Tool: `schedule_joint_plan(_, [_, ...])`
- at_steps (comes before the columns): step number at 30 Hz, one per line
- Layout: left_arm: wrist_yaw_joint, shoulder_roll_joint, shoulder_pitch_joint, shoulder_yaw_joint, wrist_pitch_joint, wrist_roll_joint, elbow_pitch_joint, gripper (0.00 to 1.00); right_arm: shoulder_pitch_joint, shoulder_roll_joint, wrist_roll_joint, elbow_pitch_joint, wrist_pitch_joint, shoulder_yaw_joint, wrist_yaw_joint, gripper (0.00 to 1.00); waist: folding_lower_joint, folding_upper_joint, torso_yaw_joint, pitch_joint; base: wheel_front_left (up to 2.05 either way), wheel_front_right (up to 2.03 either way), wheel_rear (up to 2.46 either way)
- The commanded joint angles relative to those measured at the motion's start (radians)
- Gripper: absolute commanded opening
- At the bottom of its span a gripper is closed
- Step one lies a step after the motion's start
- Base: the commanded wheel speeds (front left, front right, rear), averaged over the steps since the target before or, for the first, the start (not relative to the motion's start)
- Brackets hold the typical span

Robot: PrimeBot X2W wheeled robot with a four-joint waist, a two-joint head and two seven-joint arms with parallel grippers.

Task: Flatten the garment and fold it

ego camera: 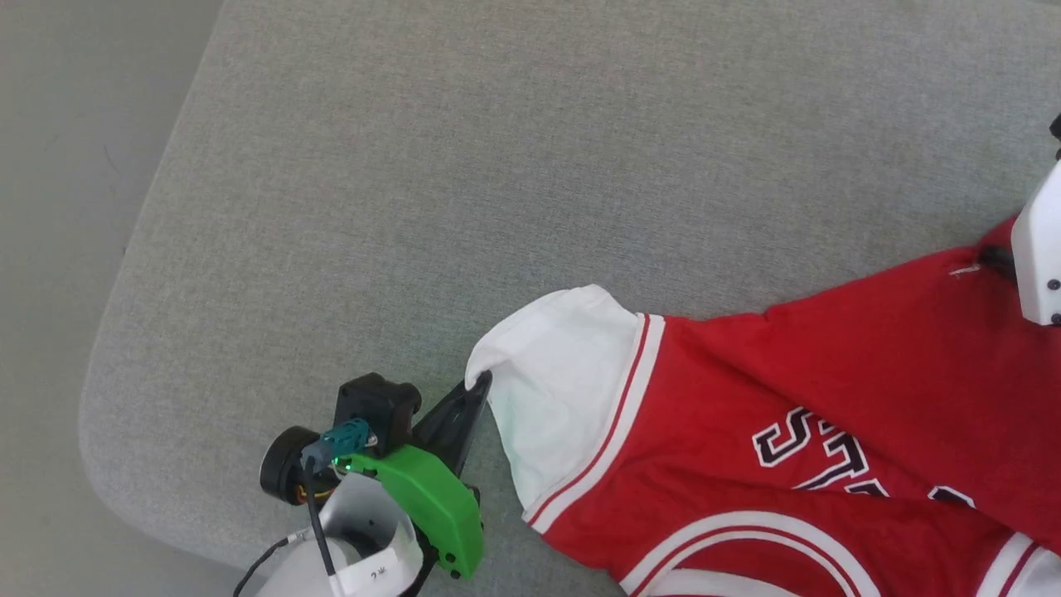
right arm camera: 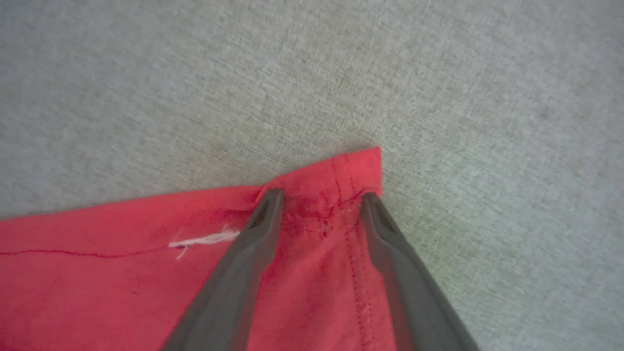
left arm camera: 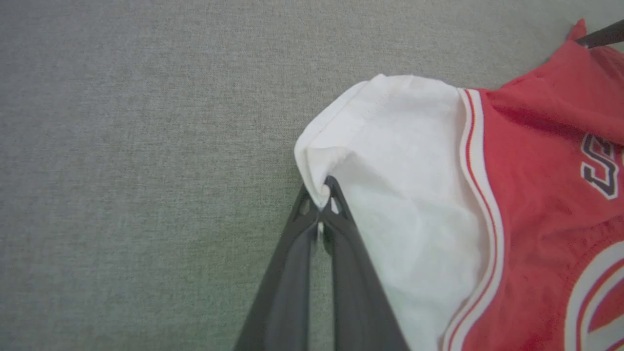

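Observation:
The garment [ego camera: 746, 398] is a red jersey with a white sleeve [ego camera: 555, 390] and black lettering. It lies stretched across the grey padded surface, toward the lower right of the head view. My left gripper [ego camera: 481, 381] is shut on the sleeve's outer edge; the left wrist view shows the white cloth [left arm camera: 390, 161] pinched at the gripper's [left arm camera: 321, 192] tips. In the right wrist view my right gripper [right arm camera: 321, 197] stands open on the garment's red hem corner [right arm camera: 351, 168]. Slightly bunched cloth lies between its two fingers.
The grey fabric-covered surface [ego camera: 414, 166] stretches up and left of the garment. Its rounded corner and left edge [ego camera: 108, 348] drop to a pale floor [ego camera: 50, 249]. My right arm's white casing [ego camera: 1040, 249] shows at the right edge.

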Motion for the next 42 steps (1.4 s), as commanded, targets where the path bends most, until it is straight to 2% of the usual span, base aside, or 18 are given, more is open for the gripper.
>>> schedule_joint_plan(1, [-0.002,-0.004,-0.019,0.001,-0.004,0.009,0.004,0.00,0.065,0.017,0.010,0.068,0.015,0.042,-0.002,0.00,0.0001,0.0031,0.001,-0.001,0.00,0.00,0.00])
schedule_joint_plan(5, [-0.001,-0.001,-0.019,0.001,-0.006,0.007,0.013,0.00,0.055,0.003,0.020,0.073,-0.028,0.042,-0.002,0.00,0.0001,0.0031,-0.003,-0.013,0.00,0.00,0.00])
schedule_joint_plan(13, [-0.001,0.008,-0.012,0.010,-0.022,-0.004,0.023,0.00,0.014,0.002,0.054,0.067,-0.203,0.008,-0.002,0.00,0.0001,0.0031,-0.036,-0.099,0.00,0.00,0.00])
schedule_joint_plan(22, [0.012,0.045,-0.061,0.072,-0.065,0.006,-0.038,0.00,-0.012,-0.072,0.121,-0.055,-0.478,0.070,-0.002,0.00,0.0001,0.0031,-0.102,-0.226,0.00,0.00,0.00])
schedule_joint_plan(26, [0.019,0.045,-0.106,0.120,-0.107,-0.005,-0.097,0.00,-0.024,-0.105,0.152,-0.106,-0.546,0.080,-0.002,0.00,0.0001,0.0031,-0.135,-0.275,0.00,0.00,0.00])
schedule_joint_plan(36, [0.045,0.089,-0.231,0.237,-0.153,0.013,-0.274,0.00,-0.042,-0.103,0.184,-0.271,-0.643,0.032,-0.002,0.00,0.0001,0.0031,-0.220,-0.354,0.00,0.00,0.00])
schedule_joint_plan(42, [0.060,0.105,-0.349,0.298,-0.155,0.023,-0.357,0.00,-0.073,-0.088,0.184,-0.386,-0.660,-0.019,-0.002,0.00,0.0001,0.0031,-0.261,-0.352,0.00,0.00,0.00])
